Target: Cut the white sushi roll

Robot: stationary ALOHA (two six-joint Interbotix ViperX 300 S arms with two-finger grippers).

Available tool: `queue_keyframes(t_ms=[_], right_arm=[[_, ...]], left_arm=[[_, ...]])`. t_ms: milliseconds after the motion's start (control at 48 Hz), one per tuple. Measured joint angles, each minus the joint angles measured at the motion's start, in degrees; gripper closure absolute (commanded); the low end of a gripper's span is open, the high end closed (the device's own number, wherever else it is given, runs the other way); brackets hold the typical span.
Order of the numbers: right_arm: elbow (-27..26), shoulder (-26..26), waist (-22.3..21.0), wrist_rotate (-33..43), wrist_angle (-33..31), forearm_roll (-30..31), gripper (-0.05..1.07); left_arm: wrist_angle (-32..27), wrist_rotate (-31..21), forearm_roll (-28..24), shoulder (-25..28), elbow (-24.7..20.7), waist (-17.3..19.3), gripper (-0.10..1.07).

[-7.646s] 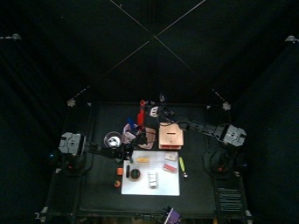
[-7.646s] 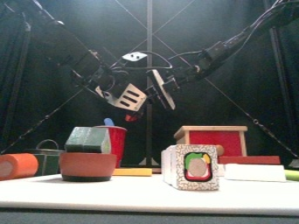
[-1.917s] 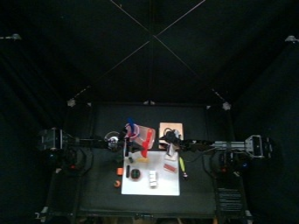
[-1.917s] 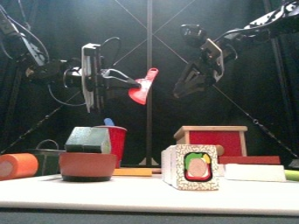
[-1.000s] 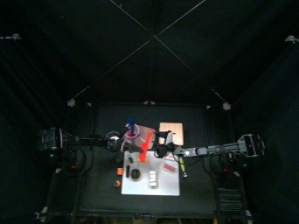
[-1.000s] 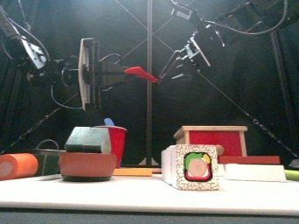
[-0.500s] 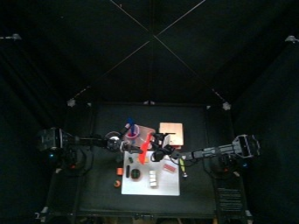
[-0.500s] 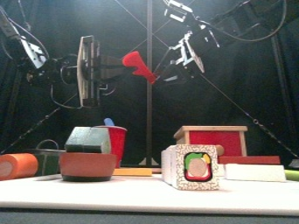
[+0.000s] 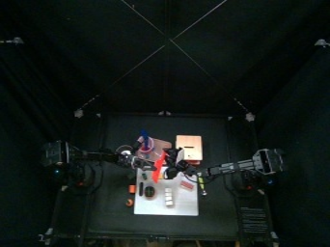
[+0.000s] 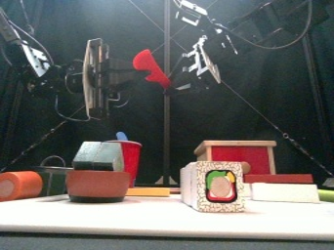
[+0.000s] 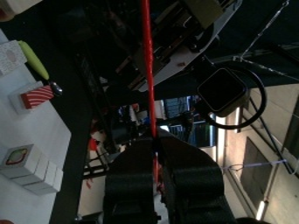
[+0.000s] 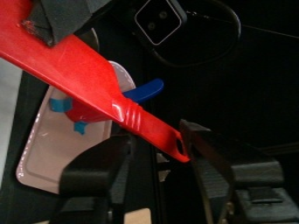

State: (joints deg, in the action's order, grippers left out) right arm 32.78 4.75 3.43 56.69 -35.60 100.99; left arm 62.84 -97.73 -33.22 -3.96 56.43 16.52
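From above, the white board [image 9: 168, 187] lies at the table's front, and the white sushi roll [image 9: 149, 193] rests near the middle of its front edge. Above the board's far edge the left gripper [image 9: 146, 160] pinches a red knife [image 9: 158, 165]. In the front view, the knife [image 10: 150, 66] hangs high between both arms. The right wrist view shows the right gripper [image 12: 158, 162] open, its jaws astride the knife's handle.

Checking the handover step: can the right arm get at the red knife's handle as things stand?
Probably yes. The left gripper holds the red knife in mid-air, and the right gripper has open jaws either side of the handle.
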Motion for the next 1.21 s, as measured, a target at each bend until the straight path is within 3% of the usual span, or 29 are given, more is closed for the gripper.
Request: queue_keyframes(t_ms=[271,646,1042,1208], right_arm=[[0.0,-0.26,0.0,-0.18,0.0,0.18,0.6],[0.0,-0.18,0.26,-0.35,0.0,0.53,0.67],[0.09,-0.26,0.35,-0.35,-0.18,0.97,0.81],[0.26,-0.26,0.53,-0.35,-0.18,-0.62,0.81]], left_arm=[[0.79,-0.26,0.18,-0.62,0.09,0.09,0.66],[0.88,0.0,-0.79,-0.79,0.35,0.53,0.61],[0.79,3.16,-1.05,-0.79,0.35,2.29,0.27],[0.79,3.6,-1.14,-0.88,0.35,3.69,0.22]])
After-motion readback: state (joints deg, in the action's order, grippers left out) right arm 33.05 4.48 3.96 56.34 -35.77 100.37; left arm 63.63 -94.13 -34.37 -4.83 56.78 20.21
